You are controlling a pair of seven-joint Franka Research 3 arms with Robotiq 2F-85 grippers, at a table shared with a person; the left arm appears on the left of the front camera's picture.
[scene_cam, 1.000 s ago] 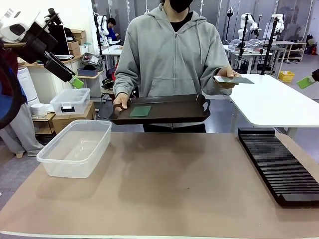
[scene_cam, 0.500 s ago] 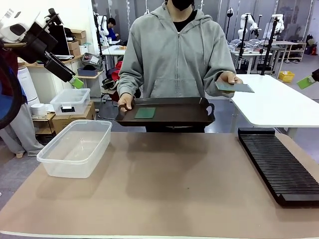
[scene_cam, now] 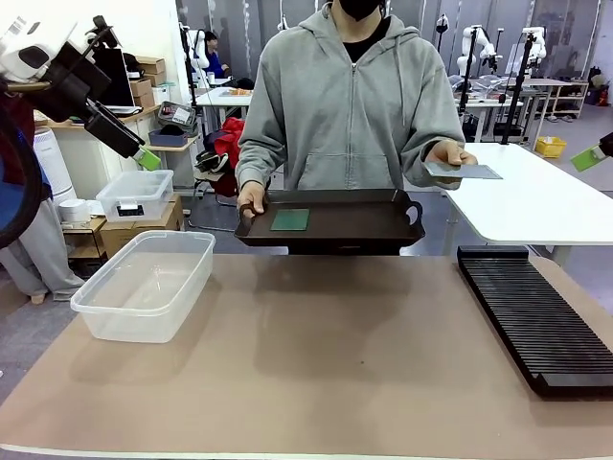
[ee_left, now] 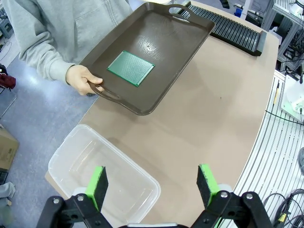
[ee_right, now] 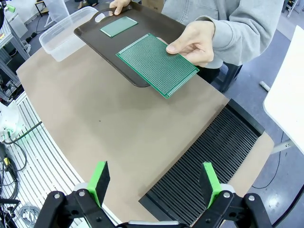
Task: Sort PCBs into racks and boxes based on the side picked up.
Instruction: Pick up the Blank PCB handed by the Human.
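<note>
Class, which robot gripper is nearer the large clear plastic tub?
Left. The left gripper hangs above the clear plastic tub; the right gripper hangs over the black slotted rack.

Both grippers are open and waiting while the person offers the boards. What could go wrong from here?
1. The person's offering hand pinches the larger board by one edge in mid-air. The open right gripper, closing on it, could nip fingers or knock it loose.
2. The tray is held by the person's other hand at one handle. A tilt could slide the small board off.
</note>
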